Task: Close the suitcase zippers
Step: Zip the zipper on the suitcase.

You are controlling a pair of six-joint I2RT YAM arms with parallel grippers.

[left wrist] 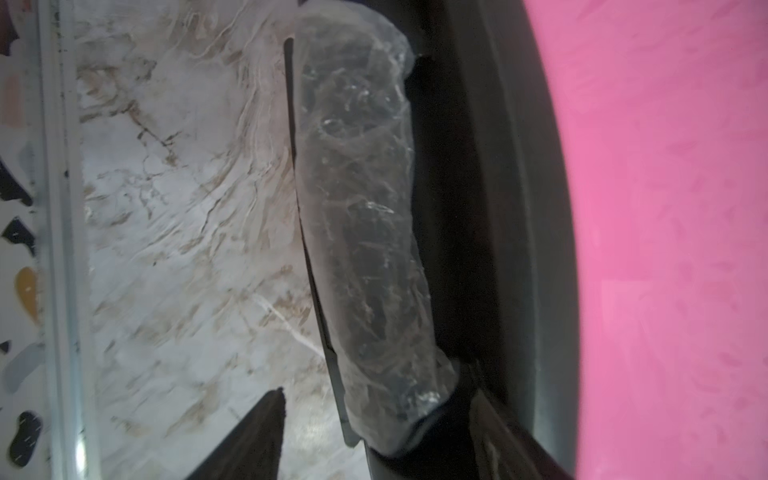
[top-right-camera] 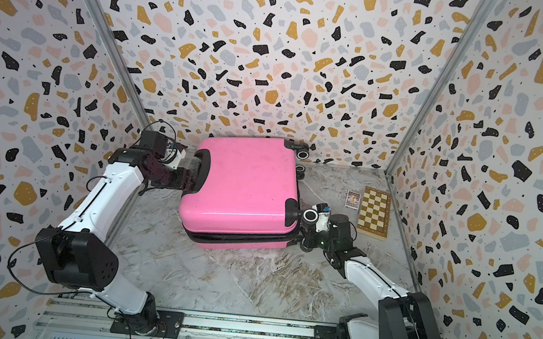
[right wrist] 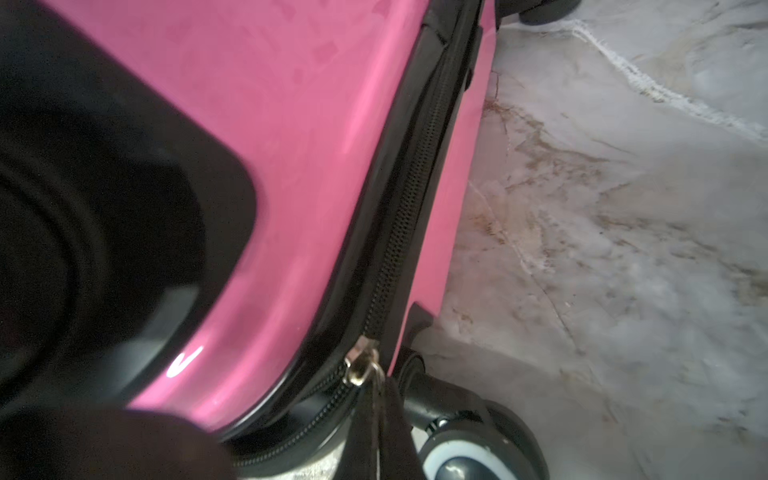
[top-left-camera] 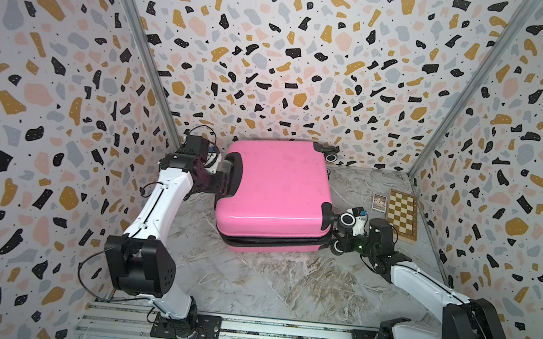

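We see bright pink hard-shell suitcase (top-left-camera: 278,185) flat on marble worktop (top-left-camera: 285,282). left tool (top-left-camera: 223,187) wide, straddling black plastic-wrapped handle (left wrist: 361,216). right tool (right wrist: 380,399) pinching small metallic zipper pull (right wrist: 360,365) at wheel-side corner of black zipper band (right wrist: 409,199).

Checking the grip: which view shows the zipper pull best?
The right wrist view: the metallic zipper pull sits close up on the black zipper band, its tab pinched by the shut right gripper. In both top views the pull cannot be made out; only the band shows. The left wrist view shows none of it.
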